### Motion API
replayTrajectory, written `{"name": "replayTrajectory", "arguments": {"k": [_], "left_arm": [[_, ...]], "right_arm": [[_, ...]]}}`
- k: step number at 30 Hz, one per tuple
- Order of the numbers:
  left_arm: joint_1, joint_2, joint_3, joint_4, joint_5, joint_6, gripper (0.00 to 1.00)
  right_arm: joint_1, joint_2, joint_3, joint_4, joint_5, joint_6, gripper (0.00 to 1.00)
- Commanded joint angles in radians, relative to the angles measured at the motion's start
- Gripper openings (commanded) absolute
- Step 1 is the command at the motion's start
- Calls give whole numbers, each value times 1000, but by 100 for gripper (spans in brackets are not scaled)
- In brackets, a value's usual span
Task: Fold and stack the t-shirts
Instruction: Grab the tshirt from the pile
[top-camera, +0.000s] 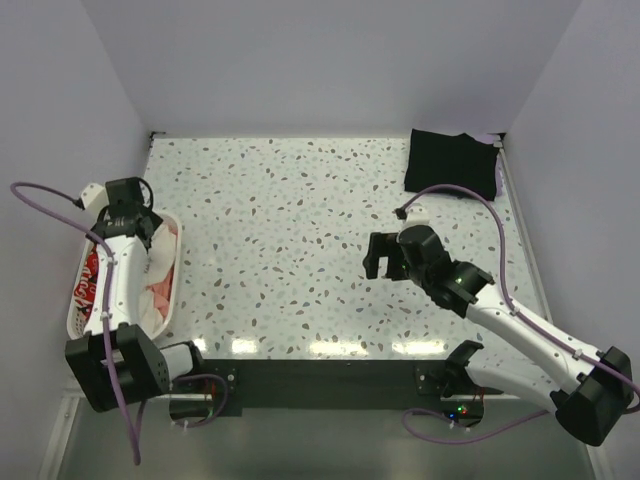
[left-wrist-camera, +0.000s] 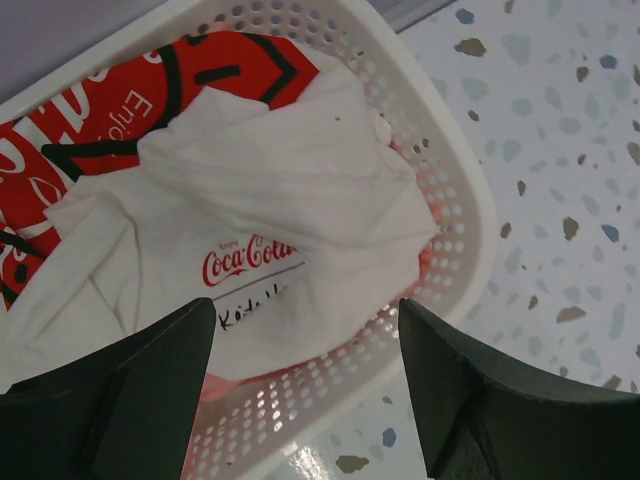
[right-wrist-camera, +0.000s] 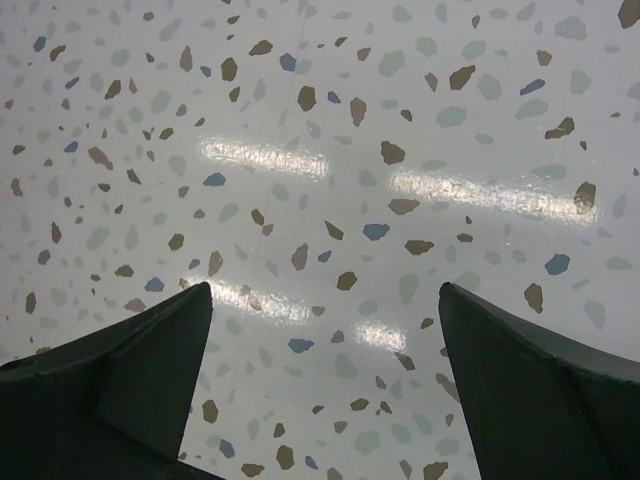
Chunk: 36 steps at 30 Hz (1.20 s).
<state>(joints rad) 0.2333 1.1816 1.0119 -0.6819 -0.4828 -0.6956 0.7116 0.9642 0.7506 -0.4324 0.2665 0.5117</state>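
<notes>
White t-shirt (left-wrist-camera: 280, 190), red-and-white print: crumpled in basket (left-wrist-camera: 470, 200), left side, atop salmon-pink cloth (top-camera: 160, 292). Black t-shirt (top-camera: 452, 162): folded, far right corner. Left gripper (left-wrist-camera: 305, 310): jaws spread, empty, above basket. Right gripper (right-wrist-camera: 325, 290): jaws spread, empty, over table (top-camera: 280, 200).

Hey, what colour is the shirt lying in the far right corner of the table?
The shirt is plain black, best seen in the top external view.

On my feed the white tee (left-wrist-camera: 280, 190) is a crumpled heap in the basket (left-wrist-camera: 478, 215), with its red-and-white Coca-Cola print only partly showing. Some salmon-pink tee (top-camera: 158, 292) peeks out under it. The black tee (top-camera: 452, 163) lies folded flat in the table's (top-camera: 300, 250) far right corner.
</notes>
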Motion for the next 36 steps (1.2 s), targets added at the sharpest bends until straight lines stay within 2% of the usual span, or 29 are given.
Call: {"name": "replayTrajectory", "arguments": {"k": [1, 4, 9, 12, 15, 18, 19, 20, 21, 22, 29, 35, 36], "left_arm": [[86, 71, -10, 97, -8, -41, 79], [139, 147, 2, 104, -25, -80, 78], [199, 228, -16, 188, 36, -104, 78], [225, 288, 4, 197, 65, -98, 73], [235, 299, 20, 200, 84, -85, 60], [241, 283, 27, 206, 75, -76, 42], [238, 279, 33, 190, 75, -76, 25], [239, 276, 45, 186, 76, -74, 18], [238, 273, 47, 174, 84, -71, 5], [239, 257, 51, 170, 84, -70, 0], [239, 84, 50, 140, 119, -25, 0], [235, -86, 122, 160, 271, 30, 0], [235, -108, 138, 174, 345, 41, 0]], "right_arm": [[-1, 5, -5, 53, -59, -12, 99], [-1, 18, -5, 58, -85, -16, 99], [0, 41, -5, 64, -121, -19, 99], [0, 50, -2, 67, -127, -24, 99], [0, 54, -7, 66, -122, -25, 99], [0, 59, -8, 70, -124, -25, 99], [-1, 62, -5, 67, -125, -27, 99], [0, 64, 0, 67, -125, -27, 99], [0, 67, 1, 64, -127, -29, 99], [0, 68, 4, 60, -128, -30, 99], [-1, 67, 13, 67, -158, -29, 99], [0, 76, 38, 73, -196, -32, 99], [-1, 74, 39, 75, -200, -32, 99]]}}
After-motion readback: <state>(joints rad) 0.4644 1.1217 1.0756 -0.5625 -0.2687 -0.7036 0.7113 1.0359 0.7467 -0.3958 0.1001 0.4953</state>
